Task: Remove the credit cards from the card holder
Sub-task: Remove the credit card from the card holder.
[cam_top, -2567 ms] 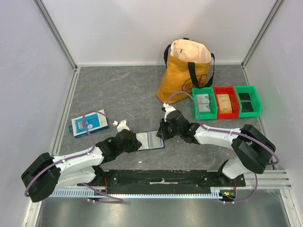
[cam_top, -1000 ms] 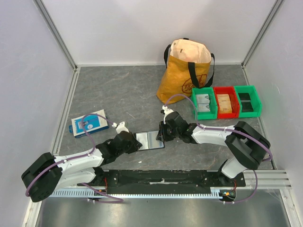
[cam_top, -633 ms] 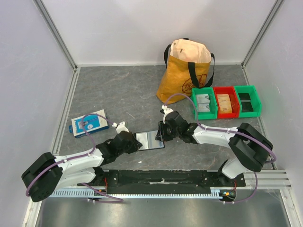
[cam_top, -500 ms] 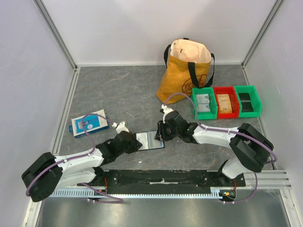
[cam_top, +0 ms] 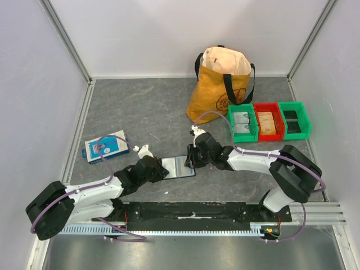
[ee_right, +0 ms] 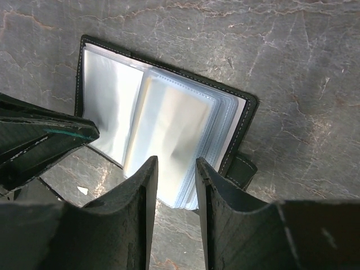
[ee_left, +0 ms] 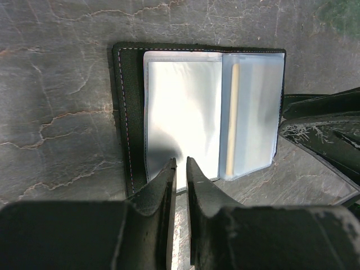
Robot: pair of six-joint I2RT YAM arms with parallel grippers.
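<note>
1. Left gripper (ee_left: 180,162) has its fingers drawn almost together with only a thin slit between them. The tips sit at the near edge of the clear sleeves (ee_left: 185,112) of the card holder (ee_left: 126,112). Whether they press on that edge or pinch it cannot be told.
2. The right gripper (ee_right: 176,163) stands partly spread. Its fingers straddle the near edge of the sleeve stack, which shows pale in the gap, and nothing looks clamped.
3. The card holder lies opened flat on the tabletop (cam_top: 146,107), near its front, between the two grippers. The left gripper is at its left end and the right gripper at its right end.
4. Its black cover, stitched in a pale thread, frames the glaring sleeves. A small black tab (ee_right: 243,169) juts out just beside one right finger.
5. A narrow tan strip (ee_left: 232,118) shows through one sleeve. Whether it belongs to the credit cards cannot be told.
6. A blue-and-white flat box (cam_top: 107,147) lies well apart to the left.
7. A yellow-brown tote bag (cam_top: 221,84) stands upright at the back right.
8. Just beside the bag sit three bins in a row: a green bin (cam_top: 243,138), a red bin (cam_top: 269,137) and a second green bin (cam_top: 295,135).
</note>
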